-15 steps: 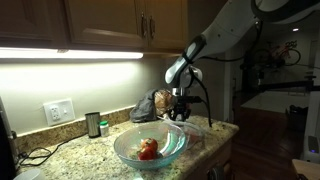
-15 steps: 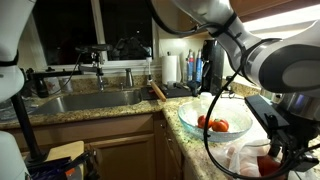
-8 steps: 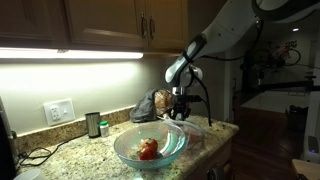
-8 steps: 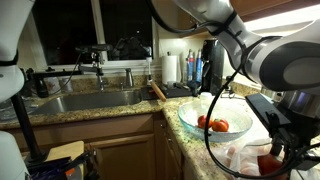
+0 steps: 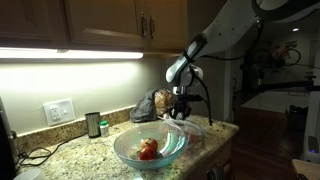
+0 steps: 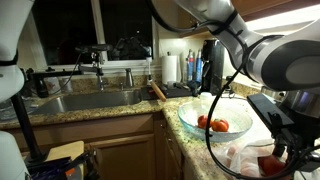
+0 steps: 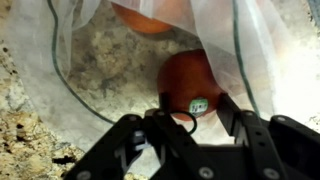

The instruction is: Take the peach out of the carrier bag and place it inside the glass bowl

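Observation:
In the wrist view a reddish peach [image 7: 190, 78] with a small sticker lies inside the thin white carrier bag [image 7: 70, 45] on the granite counter. My gripper [image 7: 195, 105] reaches into the bag, a finger against each side of the peach. In both exterior views the gripper [image 5: 180, 116] [image 6: 281, 155] is low over the bag [image 6: 243, 157], next to the glass bowl [image 5: 122, 146] [image 6: 186, 116]. The peach also shows in an exterior view [image 6: 269, 164].
The bowl holds red fruit [image 5: 148, 150] [image 6: 219, 125]. Another orange fruit [image 7: 150, 15] lies deeper in the bag. A sink [image 6: 90, 100] with a tap, bottles [image 6: 195, 68], a small jar [image 5: 93, 124] and a wall socket [image 5: 59, 111] are around.

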You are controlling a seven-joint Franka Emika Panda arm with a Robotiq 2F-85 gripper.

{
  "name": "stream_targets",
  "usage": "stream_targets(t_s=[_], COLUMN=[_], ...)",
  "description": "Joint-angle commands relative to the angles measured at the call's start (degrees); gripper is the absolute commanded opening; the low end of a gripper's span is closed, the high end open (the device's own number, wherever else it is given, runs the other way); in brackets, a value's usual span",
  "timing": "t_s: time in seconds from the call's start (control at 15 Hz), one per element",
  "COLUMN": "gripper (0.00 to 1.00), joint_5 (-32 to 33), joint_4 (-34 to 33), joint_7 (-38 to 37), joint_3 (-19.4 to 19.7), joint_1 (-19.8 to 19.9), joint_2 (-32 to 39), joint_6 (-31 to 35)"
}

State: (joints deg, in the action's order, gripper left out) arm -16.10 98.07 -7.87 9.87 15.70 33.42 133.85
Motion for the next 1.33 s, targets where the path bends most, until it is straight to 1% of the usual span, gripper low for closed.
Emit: stream_targets(t_s=[0.0, 0.53, 0.8, 1.27], gripper=[0.26, 0.26, 0.26, 0.26], joint_5=[2.14, 4.40, 3.45, 3.31], joint_4=[3.42, 3.74, 2.74, 2.16], joint_7=[-1.41, -0.79, 1.99, 2.96], joint_3=[1.16, 2.02, 1.07, 1.25], joint_1=[-0.43, -0.14, 1.10, 1.29], joint_2=[-3.85, -5.08, -5.62, -6.34], joint_6=[-0.91, -4.41, -9.51, -13.63])
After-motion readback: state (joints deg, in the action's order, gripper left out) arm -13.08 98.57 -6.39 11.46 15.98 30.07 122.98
